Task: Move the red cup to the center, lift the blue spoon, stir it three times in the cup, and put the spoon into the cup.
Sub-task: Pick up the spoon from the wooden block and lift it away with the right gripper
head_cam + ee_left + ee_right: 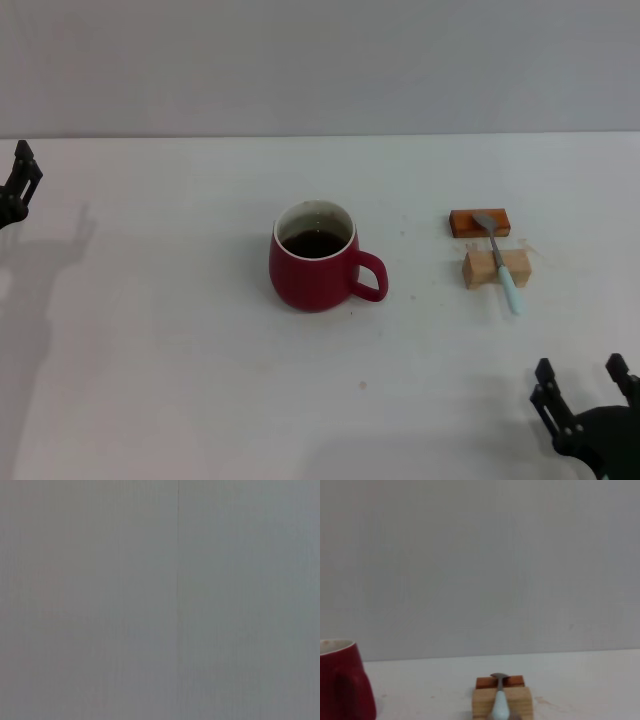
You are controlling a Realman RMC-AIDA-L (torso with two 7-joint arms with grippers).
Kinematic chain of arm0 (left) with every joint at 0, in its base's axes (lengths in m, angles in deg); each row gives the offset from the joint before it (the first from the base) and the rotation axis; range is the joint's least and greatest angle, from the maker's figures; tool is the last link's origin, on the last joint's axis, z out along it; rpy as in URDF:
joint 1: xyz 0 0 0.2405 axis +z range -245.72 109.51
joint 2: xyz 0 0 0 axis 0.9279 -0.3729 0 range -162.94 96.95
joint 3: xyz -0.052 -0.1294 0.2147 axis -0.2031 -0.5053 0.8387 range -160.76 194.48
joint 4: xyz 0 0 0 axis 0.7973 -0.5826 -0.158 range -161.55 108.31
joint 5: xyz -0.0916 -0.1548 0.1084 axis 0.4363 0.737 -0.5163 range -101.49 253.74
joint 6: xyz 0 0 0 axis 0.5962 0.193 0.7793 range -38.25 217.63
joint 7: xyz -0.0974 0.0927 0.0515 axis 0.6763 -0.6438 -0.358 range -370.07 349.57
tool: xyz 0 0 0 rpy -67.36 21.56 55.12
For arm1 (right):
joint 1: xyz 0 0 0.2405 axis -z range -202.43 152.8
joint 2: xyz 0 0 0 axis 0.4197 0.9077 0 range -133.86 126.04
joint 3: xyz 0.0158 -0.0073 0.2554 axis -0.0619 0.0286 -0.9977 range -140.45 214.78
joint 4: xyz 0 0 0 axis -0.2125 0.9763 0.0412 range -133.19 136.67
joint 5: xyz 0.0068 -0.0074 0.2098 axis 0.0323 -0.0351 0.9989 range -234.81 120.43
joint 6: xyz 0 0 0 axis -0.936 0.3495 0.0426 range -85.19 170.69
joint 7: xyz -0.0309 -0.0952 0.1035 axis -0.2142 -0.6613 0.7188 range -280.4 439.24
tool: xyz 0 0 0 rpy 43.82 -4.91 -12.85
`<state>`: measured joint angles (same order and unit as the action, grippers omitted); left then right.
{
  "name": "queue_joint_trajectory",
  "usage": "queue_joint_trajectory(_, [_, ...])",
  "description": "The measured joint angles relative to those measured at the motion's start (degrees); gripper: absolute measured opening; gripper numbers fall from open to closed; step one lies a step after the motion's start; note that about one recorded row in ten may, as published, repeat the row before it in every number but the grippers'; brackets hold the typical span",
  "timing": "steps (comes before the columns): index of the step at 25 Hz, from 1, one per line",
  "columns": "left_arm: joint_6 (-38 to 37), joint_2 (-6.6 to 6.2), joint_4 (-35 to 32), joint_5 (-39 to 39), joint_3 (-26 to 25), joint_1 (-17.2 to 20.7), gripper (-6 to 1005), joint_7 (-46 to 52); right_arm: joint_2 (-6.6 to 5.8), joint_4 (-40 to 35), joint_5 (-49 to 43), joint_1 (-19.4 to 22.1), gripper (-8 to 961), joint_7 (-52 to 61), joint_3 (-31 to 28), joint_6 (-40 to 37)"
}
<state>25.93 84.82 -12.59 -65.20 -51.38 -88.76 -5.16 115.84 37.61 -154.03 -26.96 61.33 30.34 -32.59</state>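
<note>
The red cup [313,262] stands upright near the middle of the white table, handle toward the right, with dark liquid inside. It also shows in the right wrist view [344,685]. The blue spoon [500,260] lies to its right across two small blocks, bowl on the far one, pale blue handle toward the front; the right wrist view [499,700] shows it too. My right gripper [585,385] is open and empty at the front right, in front of the spoon. My left gripper [22,170] is at the far left edge, away from the cup.
A reddish-brown block [480,222] and a pale wooden block [496,268] hold the spoon off the table [180,360]. A plain grey wall stands behind. The left wrist view shows only a flat grey surface.
</note>
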Motion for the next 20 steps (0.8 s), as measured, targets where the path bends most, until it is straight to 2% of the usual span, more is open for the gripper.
queue_joint_trajectory(20, [-0.5, 0.04, -0.8, 0.0, -0.1, 0.0, 827, -0.1, 0.07, -1.4, 1.1, -7.3, 792, -0.1, -0.6, 6.6])
